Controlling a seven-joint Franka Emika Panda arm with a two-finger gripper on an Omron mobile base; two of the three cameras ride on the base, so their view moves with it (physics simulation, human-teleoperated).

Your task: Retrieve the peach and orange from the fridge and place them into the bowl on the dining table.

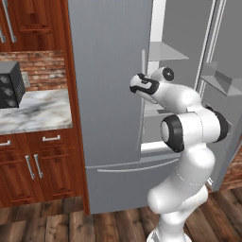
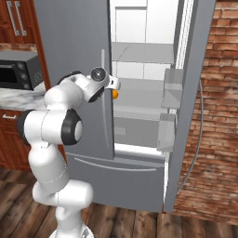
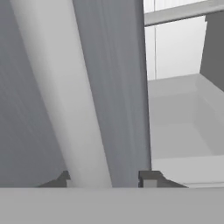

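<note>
Hand view: my gripper (image 3: 107,180) sits right at the fridge (image 3: 118,87), fingertips (image 3: 148,178) on either side of the left door's handle (image 3: 65,96). The pale curved bar runs up between the tips w/ the door's right edge just beside it. Tips look close to the bar on both sides, but can't tell if they're actually clamped on it or just around it.

Right of that door edge the fridge is open: white inside, grey shelf (image 3: 175,87) across, another shelf edge higher up.

Right base view: arm reaches fwd to the left door (image 2: 74,69), hand at the door's right edge about mid-height of the upper section. Orange (image 2: 114,94) shows as a small bright spot just behind the hand, on a shelf inside the fridge. Right door (image 2: 186,102) swung open, two bins (image 2: 172,88) on its inner face. Peach – can't make it out.

Left base view: gripper (image 1: 138,85) against the handle (image 1: 143,94); left door shut. Marble counter (image 1: 33,111) w/ wood drawers left of the fridge, dark appliance (image 1: 10,85) on it.
</note>
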